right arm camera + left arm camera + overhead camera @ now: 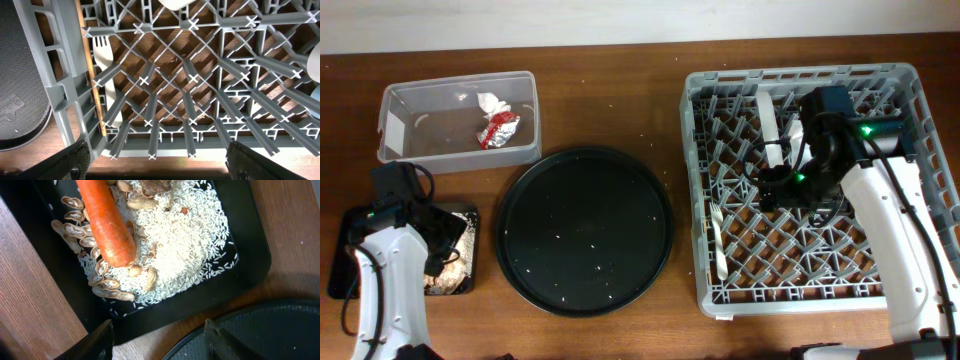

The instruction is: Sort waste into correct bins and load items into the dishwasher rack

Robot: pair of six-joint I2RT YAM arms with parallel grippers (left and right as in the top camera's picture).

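Blunt-ended orange carrot (105, 222) lies on pale grainy scraps (192, 242) in black tray (252, 255).

Non-task items only:

- Round tray (585, 200): black, flat on the counter (610, 100), just left of centre in the overhead view. It has a raised rim and a matte floor.
- Specks (558, 236): pale and tiny, scattered over the tray floor. They are denser toward 6–8 o'clock and sparse near 12.
- In the left wrist view the tray rim arcs across the frame's 5 o'clock corner. In the right wrist view the tray fills the 9 o'clock edge and shows embossed lettering too blurred to read.
- Counter: dark brown wood, grain running left-right. There are a few pale crumbs (642, 131) on bare wood near the tray's 1 o'clock.
- Wall (620, 20): a pale strip along the overhead's 12 o'clock edge.
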